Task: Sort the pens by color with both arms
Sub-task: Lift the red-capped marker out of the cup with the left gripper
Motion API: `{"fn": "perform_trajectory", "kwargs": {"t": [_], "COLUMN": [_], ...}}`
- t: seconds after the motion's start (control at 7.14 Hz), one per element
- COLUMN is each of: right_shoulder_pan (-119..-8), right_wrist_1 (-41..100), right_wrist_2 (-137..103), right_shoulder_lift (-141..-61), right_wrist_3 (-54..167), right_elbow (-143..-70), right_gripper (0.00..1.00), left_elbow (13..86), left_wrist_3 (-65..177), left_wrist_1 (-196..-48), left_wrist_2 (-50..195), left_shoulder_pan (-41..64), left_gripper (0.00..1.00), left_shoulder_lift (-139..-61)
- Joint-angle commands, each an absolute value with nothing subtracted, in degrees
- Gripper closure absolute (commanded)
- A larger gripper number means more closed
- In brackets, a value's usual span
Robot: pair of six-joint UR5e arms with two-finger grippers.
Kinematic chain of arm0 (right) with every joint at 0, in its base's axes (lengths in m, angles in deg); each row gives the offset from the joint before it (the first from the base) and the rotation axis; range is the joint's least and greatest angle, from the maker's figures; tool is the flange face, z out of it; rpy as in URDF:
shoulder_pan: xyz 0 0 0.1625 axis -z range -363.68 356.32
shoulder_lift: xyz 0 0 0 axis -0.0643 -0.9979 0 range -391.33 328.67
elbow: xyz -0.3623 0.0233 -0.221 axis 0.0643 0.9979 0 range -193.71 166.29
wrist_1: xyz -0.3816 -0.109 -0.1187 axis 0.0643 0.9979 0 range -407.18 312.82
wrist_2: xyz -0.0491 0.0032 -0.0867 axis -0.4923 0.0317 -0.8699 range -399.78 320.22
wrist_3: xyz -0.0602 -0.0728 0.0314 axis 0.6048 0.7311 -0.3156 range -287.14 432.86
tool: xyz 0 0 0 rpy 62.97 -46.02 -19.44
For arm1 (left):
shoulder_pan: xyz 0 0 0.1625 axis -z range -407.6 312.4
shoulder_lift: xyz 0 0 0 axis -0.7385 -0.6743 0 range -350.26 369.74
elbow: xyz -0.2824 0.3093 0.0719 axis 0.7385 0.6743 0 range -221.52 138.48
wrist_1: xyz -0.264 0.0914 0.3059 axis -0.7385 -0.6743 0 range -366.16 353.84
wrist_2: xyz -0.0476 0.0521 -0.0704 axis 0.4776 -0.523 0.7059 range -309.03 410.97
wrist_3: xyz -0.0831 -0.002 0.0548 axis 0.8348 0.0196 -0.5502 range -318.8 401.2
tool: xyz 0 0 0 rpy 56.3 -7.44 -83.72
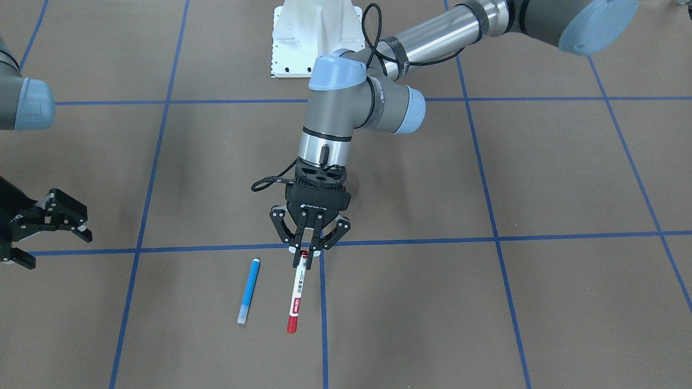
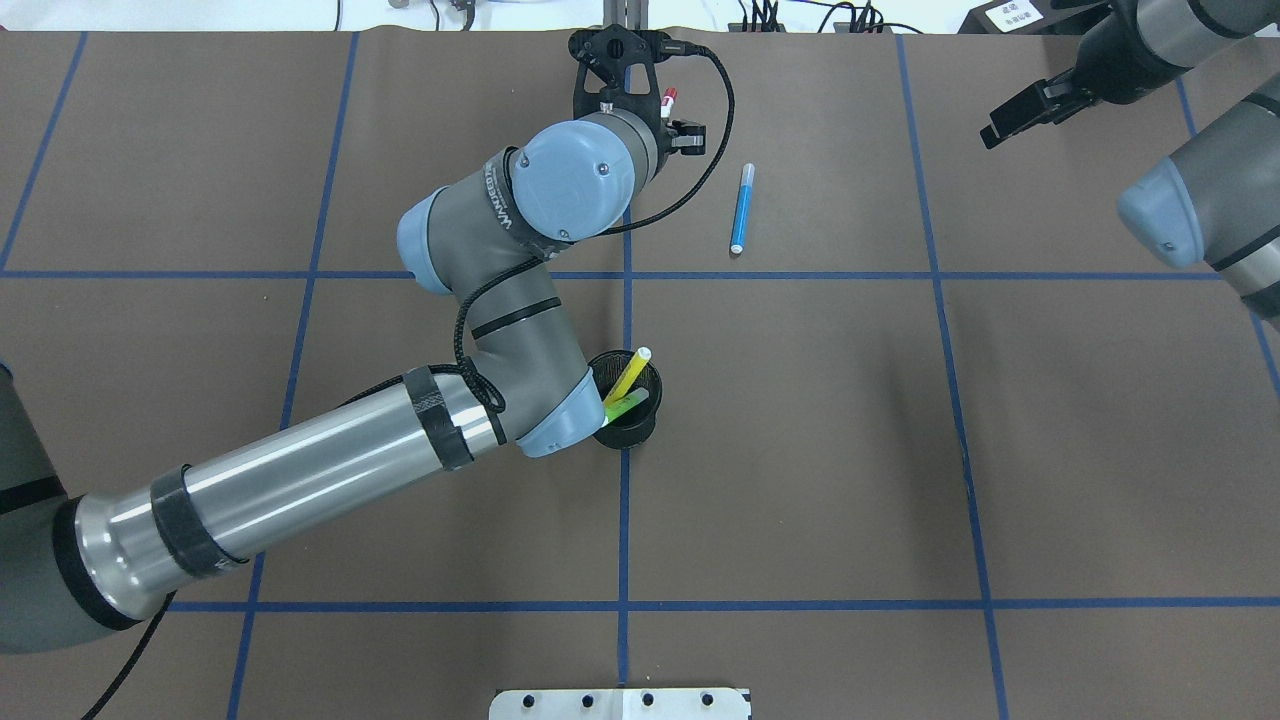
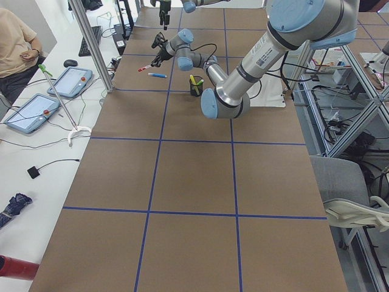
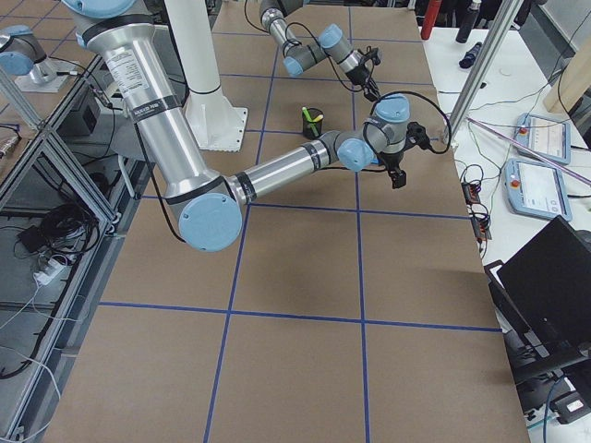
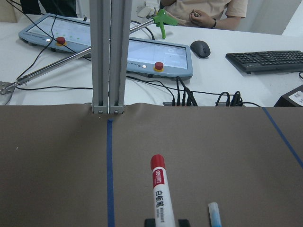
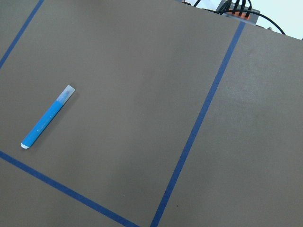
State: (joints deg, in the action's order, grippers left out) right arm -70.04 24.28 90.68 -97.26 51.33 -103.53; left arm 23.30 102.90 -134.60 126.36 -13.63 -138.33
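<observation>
Pens here are slim, rigid plastic markers, and I judge them light, with smooth round barrels that can roll on the brown tabletop (image 1: 486, 173) or twist in a two-finger pinch. The white-bodied pen with red ends (image 1: 297, 289) is held close to the table's far edge, the one opposite the robot, about midway along it. The left gripper (image 1: 306, 249) has its fingers drawn in tight on the end of that pen nearest the robot. The rest of the barrel points out toward the far edge, and its outer tip hangs clear of the surface. A hold so near one end leaves a long lever, so the pen may pivot or droop; a pinch across the middle of the barrel would likely sit steadier. The blue pen (image 1: 248, 290) lies flat just beside it, nearly parallel, apart from it and untouched. It looks best taken at mid-length with the jaws across the barrel. The yellow pen (image 2: 628, 375) and green pen (image 2: 625, 405) lean in the black mesh cup (image 2: 625, 435) near the table's centre. The right gripper (image 1: 58, 249) hangs toward the far right corner, jaws spread wide and holding nothing.
</observation>
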Motion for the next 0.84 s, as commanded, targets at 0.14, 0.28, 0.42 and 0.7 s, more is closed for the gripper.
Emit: {"fn": "perform_trajectory", "kwargs": {"t": [0.14, 0.28, 0.42, 0.7], "right_shoulder_pan": [-70.04, -70.04, -70.04, -70.04], "right_wrist_1": [24.36, 24.36, 24.28, 24.28], "right_wrist_2": [90.65, 90.56, 90.56, 90.56], "right_shoulder_lift": [-97.34, -97.34, -97.42, -97.43], "right_wrist_3": [51.42, 51.42, 51.42, 51.68], "right_elbow": [-103.27, -103.27, -103.27, -103.18], "right_gripper": [0.01, 0.01, 0.01, 0.01], "left_elbow": [10.45, 9.29, 8.59, 8.32], "left_wrist_3": [97.29, 96.93, 96.75, 96.66], "left_wrist_1": [-142.55, -142.65, -142.65, -142.65], "left_wrist_2": [125.50, 125.59, 125.77, 125.85], "left_shoulder_pan": [-13.68, -13.85, -14.11, -14.81], "left_gripper": [1.00, 1.00, 1.00, 0.85], "left_shoulder_lift": [-141.43, -141.52, -141.61, -141.70]}}
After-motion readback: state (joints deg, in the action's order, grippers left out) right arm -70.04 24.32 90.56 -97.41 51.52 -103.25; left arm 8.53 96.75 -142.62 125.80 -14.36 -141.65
